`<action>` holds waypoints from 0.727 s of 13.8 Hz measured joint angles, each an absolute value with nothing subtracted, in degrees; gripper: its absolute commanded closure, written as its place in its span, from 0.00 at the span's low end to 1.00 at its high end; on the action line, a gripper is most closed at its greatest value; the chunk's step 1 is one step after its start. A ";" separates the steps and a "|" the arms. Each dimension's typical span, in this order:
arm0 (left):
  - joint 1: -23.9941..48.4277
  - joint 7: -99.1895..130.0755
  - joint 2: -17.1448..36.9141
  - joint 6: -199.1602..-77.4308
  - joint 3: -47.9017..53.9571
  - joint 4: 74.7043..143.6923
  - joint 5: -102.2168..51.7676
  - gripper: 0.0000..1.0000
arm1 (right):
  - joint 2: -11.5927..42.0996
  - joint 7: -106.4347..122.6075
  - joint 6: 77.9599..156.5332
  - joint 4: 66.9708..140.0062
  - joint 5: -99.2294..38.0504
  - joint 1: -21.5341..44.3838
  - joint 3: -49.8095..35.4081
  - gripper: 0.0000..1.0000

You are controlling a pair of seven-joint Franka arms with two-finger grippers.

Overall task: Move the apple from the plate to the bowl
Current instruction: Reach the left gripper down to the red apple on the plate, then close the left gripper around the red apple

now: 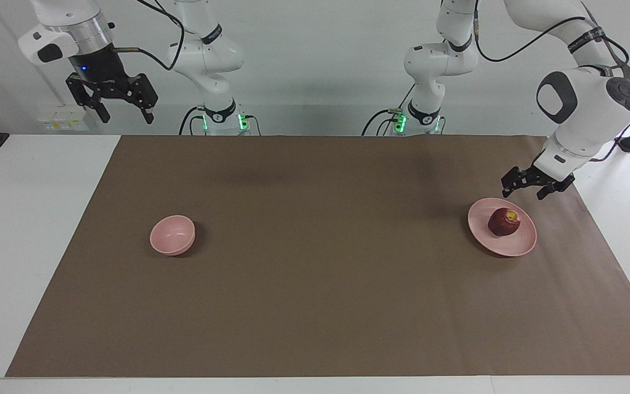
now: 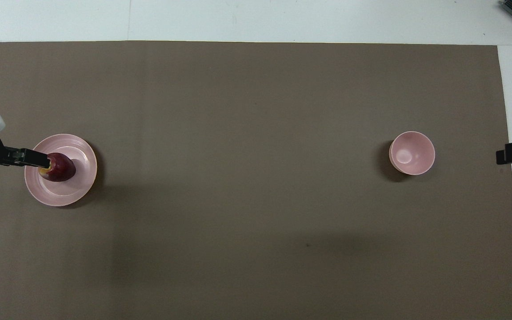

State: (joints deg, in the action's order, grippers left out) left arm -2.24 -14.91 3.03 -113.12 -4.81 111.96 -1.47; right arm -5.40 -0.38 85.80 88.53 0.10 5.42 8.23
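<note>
A wide stretch of bare brown mat fills the middle of the tabletop between the bowl at centre-left of the facing view and the plate at centre-right. The apple sits on the plate. Overhead, the left pincer covers the apple's top; facing, it hangs spread and empty just above the plate's upper rim, touching nothing. The right pincer waits spread at upper left, largely cut off overhead.
</note>
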 measured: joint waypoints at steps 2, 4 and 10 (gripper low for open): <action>-2.72 -15.26 4.47 -116.52 -4.82 113.90 -1.47 0.00 | -5.40 -0.38 85.80 88.53 0.10 5.42 8.23 0.00; -2.74 -15.29 5.98 -119.45 -4.79 115.30 -1.47 0.00 | -5.40 -0.38 85.80 88.53 0.10 5.42 8.23 0.00; -2.74 -15.32 9.74 -125.16 -4.75 117.43 -1.47 0.00 | -5.40 -0.38 85.80 88.53 0.10 5.42 8.23 0.00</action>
